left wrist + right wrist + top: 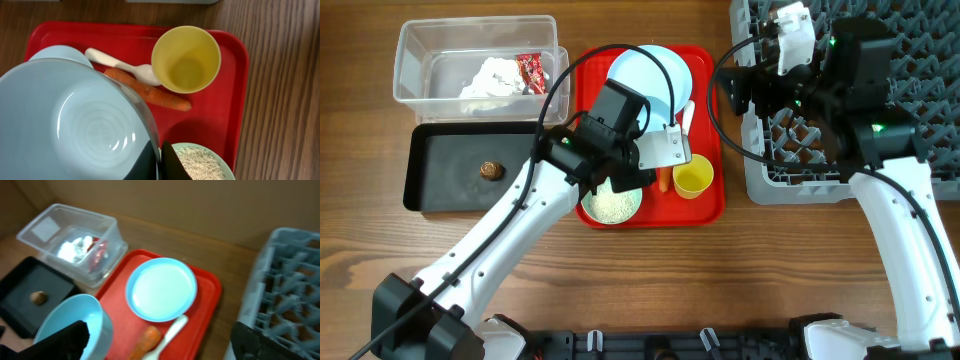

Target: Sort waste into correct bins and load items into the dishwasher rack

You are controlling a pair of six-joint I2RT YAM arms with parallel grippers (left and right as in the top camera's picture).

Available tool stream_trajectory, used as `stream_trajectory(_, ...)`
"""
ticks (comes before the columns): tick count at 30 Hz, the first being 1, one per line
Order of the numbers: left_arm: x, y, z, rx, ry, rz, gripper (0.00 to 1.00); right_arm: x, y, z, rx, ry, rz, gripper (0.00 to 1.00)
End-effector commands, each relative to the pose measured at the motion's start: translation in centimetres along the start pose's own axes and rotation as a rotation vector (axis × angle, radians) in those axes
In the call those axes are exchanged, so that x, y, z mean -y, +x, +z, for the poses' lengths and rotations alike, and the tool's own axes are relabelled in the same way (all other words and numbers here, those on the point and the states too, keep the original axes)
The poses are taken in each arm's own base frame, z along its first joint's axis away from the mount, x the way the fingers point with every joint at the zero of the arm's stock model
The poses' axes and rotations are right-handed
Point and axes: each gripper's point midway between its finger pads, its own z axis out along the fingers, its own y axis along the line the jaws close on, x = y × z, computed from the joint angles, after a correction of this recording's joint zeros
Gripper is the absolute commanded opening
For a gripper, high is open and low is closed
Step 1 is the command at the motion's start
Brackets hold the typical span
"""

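My left gripper (pixel 161 161) is shut on the rim of a pale blue bowl (pixel 75 125), held above the red tray (pixel 230 100). Just under the jaws is the second bowl (pixel 612 205), full of white rice (pixel 200 162). The carrot (pixel 150 92), white spoon (pixel 117 62) and yellow cup (pixel 186 59) lie on the tray, with the pale blue plate (pixel 658 72) behind. My right gripper (pixel 160 350) is open and empty, hovering between the tray and the grey rack (pixel 920 60). The held bowl also shows in the right wrist view (pixel 70 322).
The clear bin (pixel 420 50) at the back left holds white tissue (pixel 495 78) and the red wrapper (pixel 532 72). The black bin (pixel 440 180) in front of it holds the brown lump (pixel 492 171). The rack fills the back right corner.
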Motion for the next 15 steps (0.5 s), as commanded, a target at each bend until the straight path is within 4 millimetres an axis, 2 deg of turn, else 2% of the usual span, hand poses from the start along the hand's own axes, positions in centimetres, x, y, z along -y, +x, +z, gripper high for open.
stream_trajectory(1,1.4,-1.8,-0.3,0.045,0.023,0.097,0.04,-2.4,0.4,2.1,-0.023,-0.216,0.075,0.88)
stream_trajectory(4,1.8,-2.6,-0.8,0.062,0.015,0.119,0.04,-4.4,1.5,4.0,-0.071,-0.414,0.206,0.82)
stream_trajectory(6,1.8,-2.9,-1.3,0.070,0.004,0.124,0.04,-4.4,2.7,5.2,-0.118,-0.448,0.270,0.81)
stream_trajectory(8,1.6,-2.9,-1.7,0.071,-0.009,0.126,0.04,-4.3,3.8,6.0,-0.155,-0.462,0.304,0.75)
stream_trajectory(11,1.3,-2.8,-1.9,0.060,-0.030,0.126,0.04,-4.5,5.0,6.1,-0.202,-0.469,0.335,0.70)
stream_trajectory(15,1.3,-2.8,-1.9,0.059,-0.032,0.127,0.04,-5.1,6.5,5.7,-0.261,-0.481,0.323,0.68)
